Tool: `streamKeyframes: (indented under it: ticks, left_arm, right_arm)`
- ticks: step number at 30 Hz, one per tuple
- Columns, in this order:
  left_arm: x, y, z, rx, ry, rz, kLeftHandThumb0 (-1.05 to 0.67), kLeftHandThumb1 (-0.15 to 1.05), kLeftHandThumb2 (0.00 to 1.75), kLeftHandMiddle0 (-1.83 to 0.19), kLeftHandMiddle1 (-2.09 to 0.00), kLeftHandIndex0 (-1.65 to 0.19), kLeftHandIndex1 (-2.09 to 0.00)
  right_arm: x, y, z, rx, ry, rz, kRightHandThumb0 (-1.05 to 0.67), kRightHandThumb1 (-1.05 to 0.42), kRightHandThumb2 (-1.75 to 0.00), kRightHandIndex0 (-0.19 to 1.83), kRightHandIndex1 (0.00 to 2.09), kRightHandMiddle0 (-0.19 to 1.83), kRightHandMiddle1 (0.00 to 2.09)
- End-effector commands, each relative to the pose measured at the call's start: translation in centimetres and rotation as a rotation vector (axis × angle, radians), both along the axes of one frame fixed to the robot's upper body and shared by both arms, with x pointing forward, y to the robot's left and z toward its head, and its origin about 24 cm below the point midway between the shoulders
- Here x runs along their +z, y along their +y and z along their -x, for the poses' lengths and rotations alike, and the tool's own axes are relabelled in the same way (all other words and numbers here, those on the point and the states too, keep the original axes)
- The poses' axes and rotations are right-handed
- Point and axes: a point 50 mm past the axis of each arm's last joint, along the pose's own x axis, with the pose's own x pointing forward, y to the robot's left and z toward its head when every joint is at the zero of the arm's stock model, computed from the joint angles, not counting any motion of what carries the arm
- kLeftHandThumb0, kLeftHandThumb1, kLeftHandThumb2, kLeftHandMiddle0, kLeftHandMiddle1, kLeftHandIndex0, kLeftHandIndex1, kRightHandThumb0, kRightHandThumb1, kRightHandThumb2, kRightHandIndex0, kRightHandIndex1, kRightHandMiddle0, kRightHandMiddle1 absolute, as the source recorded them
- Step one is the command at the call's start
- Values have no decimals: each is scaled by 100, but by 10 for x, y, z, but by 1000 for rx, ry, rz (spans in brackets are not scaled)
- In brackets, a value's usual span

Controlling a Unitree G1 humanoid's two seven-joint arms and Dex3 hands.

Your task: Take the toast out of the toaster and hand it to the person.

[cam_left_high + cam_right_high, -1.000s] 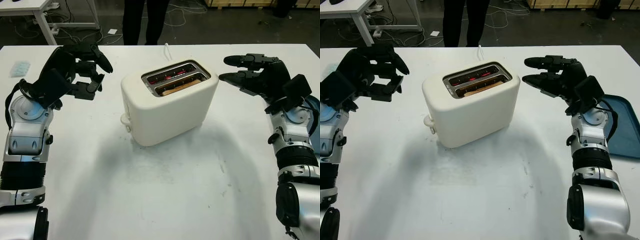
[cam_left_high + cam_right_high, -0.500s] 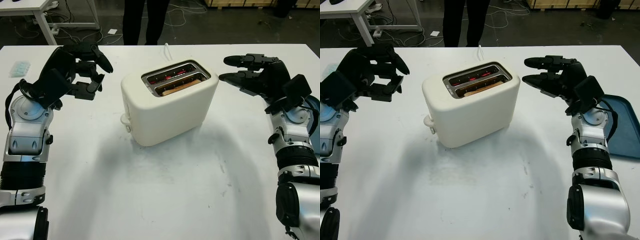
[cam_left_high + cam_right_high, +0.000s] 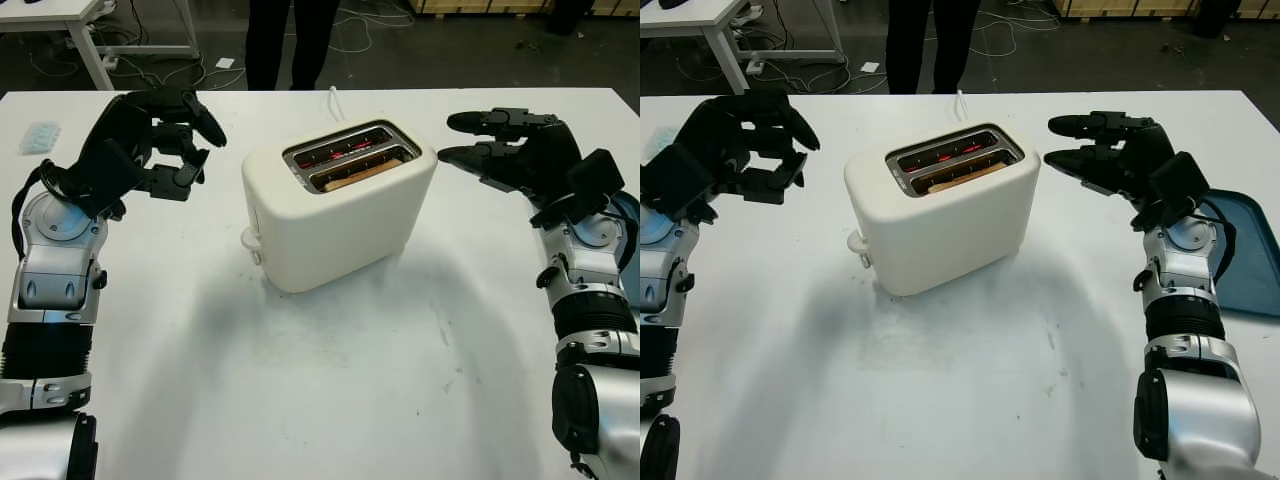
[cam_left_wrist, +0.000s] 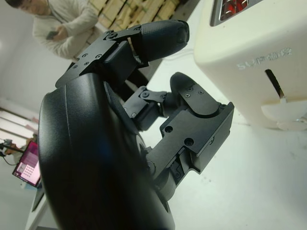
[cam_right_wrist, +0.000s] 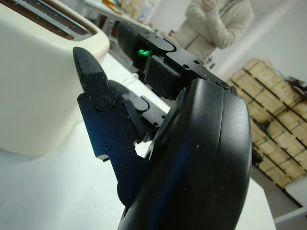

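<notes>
Left eye view: toaster (image 3: 338, 200) mid-bench (image 3: 330, 380), toast (image 3: 352, 174) down in the near slot, far slot glowing red. Left robot hand (image 3: 165, 135) raised left of the toaster, holding nothing, fingers partly curled. Right robot hand (image 3: 500, 145) raised to its right, open, holding nothing. Person (image 3: 290, 40) beyond the far edge. Nothing done yet: grasp, lift and handover all left.

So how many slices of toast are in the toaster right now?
1 that I can see: a toast in the near slot of the toaster. The far slot shows glowing red elements; a slice sunk lower could be hidden.
</notes>
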Motion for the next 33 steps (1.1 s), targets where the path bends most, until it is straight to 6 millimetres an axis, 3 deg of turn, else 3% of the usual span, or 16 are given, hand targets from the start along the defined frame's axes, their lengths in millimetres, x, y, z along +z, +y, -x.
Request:
streamKeyframes:
  ticks: [1,17,22,28,33]
  left_arm:
    - [4,0,0,3,-19,-22,4,42,129,-100,-139,-76,-123]
    - [2,1,-1,-5,-37,-17,3,39,132,-104,-138,-78,-124]
    - [0,1,1,-2,-39,-12,3,41,130,-103,-137,-77,-124]
    - [3,2,2,-1,-24,-12,4,43,128,-101,-138,-76,-124]
    - [0,2,1,-2,-24,-7,2,42,128,-102,-139,-76,-125]
  right_arm:
    - [1,-3,1,-16,-5,9,-36,-76,0,116,0,106,0]
    - [0,-4,2,-9,-2,1,-37,-75,0,116,0,106,0]
    - [8,-3,1,-3,-36,0,-37,-75,0,115,0,105,0]
    - [60,-4,1,-46,-222,101,-34,-75,0,109,0,100,0]
    - [127,13,7,-65,-436,331,-38,-72,0,109,0,99,0]
